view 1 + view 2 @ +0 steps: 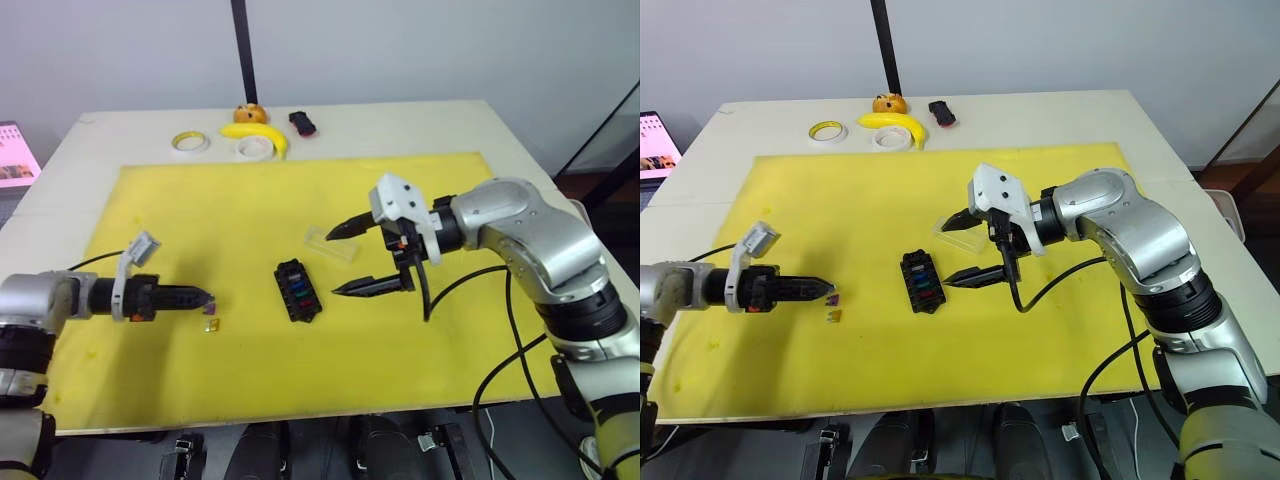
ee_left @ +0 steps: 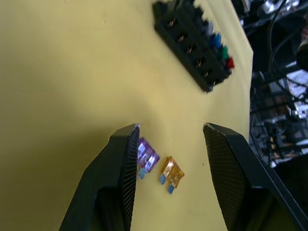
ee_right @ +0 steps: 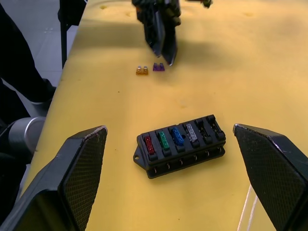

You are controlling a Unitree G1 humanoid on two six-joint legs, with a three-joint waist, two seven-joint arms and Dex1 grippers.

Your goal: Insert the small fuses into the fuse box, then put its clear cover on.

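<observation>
**Four fuses seated, two loose on the mat, cover off**

The fuse box lies flat near the middle of the yellow mat, which covers most of the table. One row of its slots carries four fuses in sequence: red, green, blue and grey. The two slots beyond the grey one are unfilled.

The purple fuse and the yellow fuse lie side by side on the mat, close together but apart, well to the robot's left of the fuse box.

The left gripper is low over the mat with its fingers part open and nothing between them. Its fingertips are at the two loose fuses; in the left wrist view the purple fuse sits right against the inner face of one finger, while the yellow fuse lies in the gap.

The clear cover rests on the mat just beyond the fuse box, on the far side, separate from it.

The right gripper hangs above the mat to the robot's right of the fuse box, jaws wide and holding nothing. One fingertip is over the clear cover; it is not touching it.

At the far table edge, off the mat, are two tape rolls, a banana, an orange object and a small black-and-red gadget.
</observation>
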